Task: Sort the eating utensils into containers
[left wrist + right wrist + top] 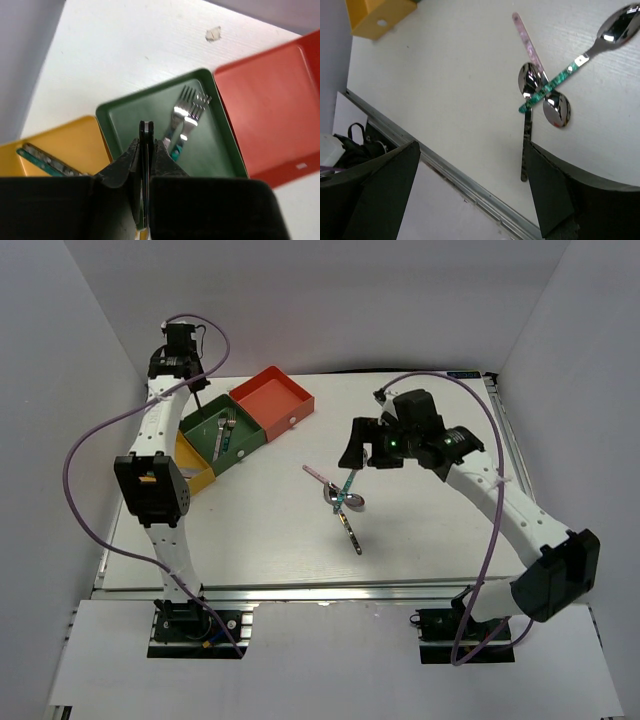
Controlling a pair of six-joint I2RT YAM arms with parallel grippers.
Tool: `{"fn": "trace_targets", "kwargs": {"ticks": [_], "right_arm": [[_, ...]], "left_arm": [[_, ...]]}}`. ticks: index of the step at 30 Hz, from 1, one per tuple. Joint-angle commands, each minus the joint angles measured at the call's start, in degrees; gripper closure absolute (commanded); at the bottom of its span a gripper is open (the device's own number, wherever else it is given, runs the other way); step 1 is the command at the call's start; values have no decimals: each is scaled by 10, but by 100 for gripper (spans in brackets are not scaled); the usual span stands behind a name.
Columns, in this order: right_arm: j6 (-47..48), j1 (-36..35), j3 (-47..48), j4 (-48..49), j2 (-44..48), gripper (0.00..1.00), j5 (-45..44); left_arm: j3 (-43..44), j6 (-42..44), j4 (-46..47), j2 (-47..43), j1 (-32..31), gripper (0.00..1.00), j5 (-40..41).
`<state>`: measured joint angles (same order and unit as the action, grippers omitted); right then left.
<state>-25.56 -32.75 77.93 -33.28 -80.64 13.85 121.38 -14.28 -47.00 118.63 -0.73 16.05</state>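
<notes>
Three joined trays stand at the back left: yellow (196, 478), dark green (240, 443), red-orange (272, 398). My left gripper (199, 392) hangs over the green tray (130, 112), shut on a thin dark utensil (145, 131) seen edge-on. Two forks (186, 116) lie in the green tray; a teal-handled piece (45, 161) lies in the yellow tray (70, 142). The red tray (272, 105) is empty. Three crossed spoons lie mid-table: pink-handled (527, 44), teal-handled (555, 85), dark-handled (525, 145). My right gripper (356, 452) (475, 185) is open and empty above them.
The table's metal front rail (470, 185) runs along the front edge. A corner of the yellow tray (375, 15) shows in the right wrist view. A small scrap (213, 33) lies on the table behind the trays. White walls enclose the back and sides.
</notes>
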Motion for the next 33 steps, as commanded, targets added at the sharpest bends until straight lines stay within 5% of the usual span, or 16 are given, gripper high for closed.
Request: {"fn": "trace_targets", "kwargs": {"ticks": [1, 15, 19, 23, 29, 30, 33], "right_arm": [[32, 1, -31, -48, 17, 11, 12], [26, 1, -11, -60, -12, 11, 32], [12, 1, -15, -43, -17, 11, 35], [2, 1, -29, -23, -17, 11, 36], [3, 1, -43, -5, -41, 11, 10], [9, 1, -40, -6, -50, 11, 0], [18, -4, -20, -30, -100, 10, -44]], "left_arm": [[38, 54, 50, 4, -9, 100, 53], [-18, 85, 159, 34, -9, 100, -4], [-42, 81, 160, 35, -9, 74, -7], [-36, 63, 154, 33, -9, 36, -8], [-41, 21, 156, -30, -12, 19, -46], [-46, 14, 149, -44, -15, 2, -58], [-90, -7, 138, -105, -28, 2, -66]]}}
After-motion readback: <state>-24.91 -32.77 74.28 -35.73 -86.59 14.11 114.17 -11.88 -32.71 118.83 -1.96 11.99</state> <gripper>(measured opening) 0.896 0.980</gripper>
